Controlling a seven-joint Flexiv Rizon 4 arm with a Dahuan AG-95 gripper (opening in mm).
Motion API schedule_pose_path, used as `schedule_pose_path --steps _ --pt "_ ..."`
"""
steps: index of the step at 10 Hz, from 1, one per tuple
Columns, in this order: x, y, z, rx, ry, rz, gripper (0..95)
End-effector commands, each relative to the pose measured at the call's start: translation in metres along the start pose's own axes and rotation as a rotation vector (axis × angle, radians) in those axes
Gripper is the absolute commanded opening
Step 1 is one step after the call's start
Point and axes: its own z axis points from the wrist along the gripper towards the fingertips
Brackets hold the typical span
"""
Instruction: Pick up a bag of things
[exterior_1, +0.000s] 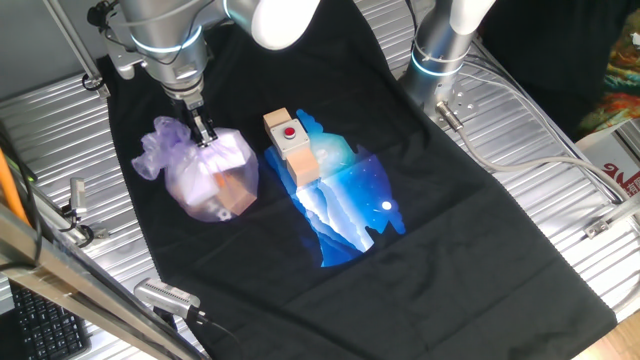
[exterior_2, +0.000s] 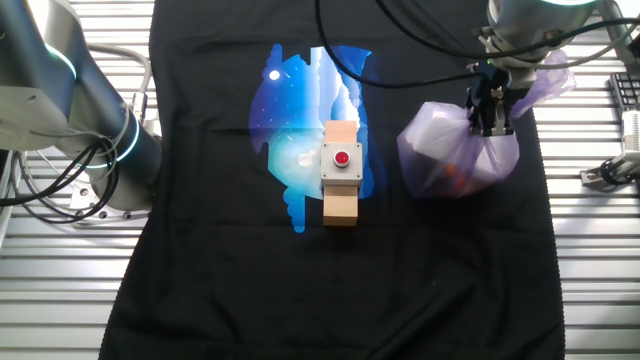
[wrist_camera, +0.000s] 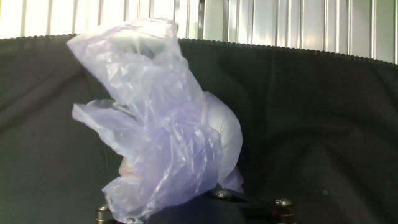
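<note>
Tool (exterior_1: 204, 131) pinching bag (exterior_1: 212, 175); block (exterior_1: 291, 146) beside.

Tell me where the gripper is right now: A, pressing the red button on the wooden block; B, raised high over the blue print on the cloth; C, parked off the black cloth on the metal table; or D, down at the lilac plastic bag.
D: in both fixed views the gripper is down at the top of the bag of things, well apart from the wooden block with the red button.
</note>
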Motion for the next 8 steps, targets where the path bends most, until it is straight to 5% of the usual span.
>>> schedule_pose_path --steps 1,8 --pt "0.0021 0.0021 -0.0044 -0.004 0.002 -0.005 0.0" --pt "0.0033 0.0069 -0.0125 -0.005 0.007 0.002 0.0"
